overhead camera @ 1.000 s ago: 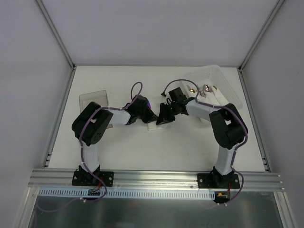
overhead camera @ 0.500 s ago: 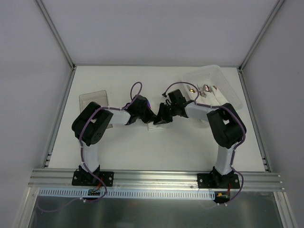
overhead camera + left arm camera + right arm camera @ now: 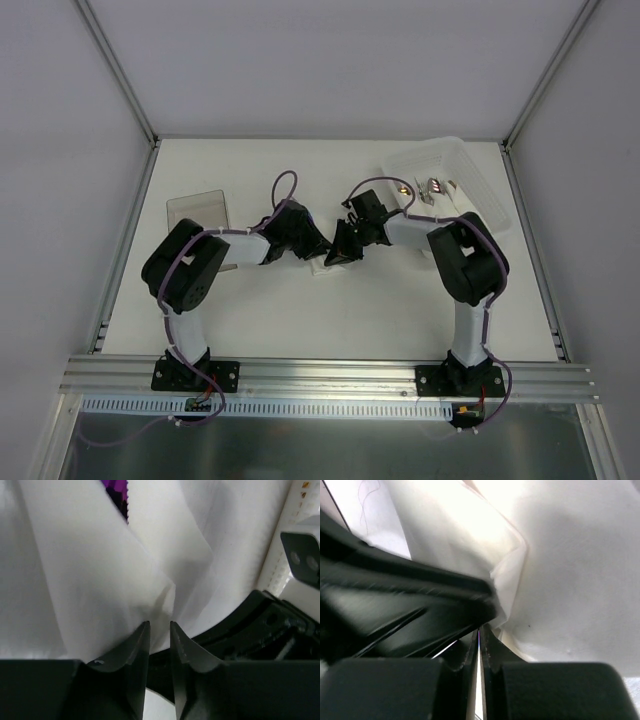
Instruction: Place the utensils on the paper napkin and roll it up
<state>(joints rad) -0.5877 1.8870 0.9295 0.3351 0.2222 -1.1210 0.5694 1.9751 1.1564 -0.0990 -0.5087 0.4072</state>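
Mid-table, rolling is underway. My right gripper (image 3: 479, 635), fingers pressed together, pinches the paper napkin (image 3: 85, 575). My left gripper (image 3: 158, 626) sits nearly closed at a fold, and I cannot tell if it grips. The purple utensil (image 3: 118, 491) peeks from under the paper. Next, I judge, comes turning the fold over evenly.

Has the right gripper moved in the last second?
Yes, slightly: the right gripper, pinching the paper napkin, has edged left, away from the clear plastic box toward the left gripper.
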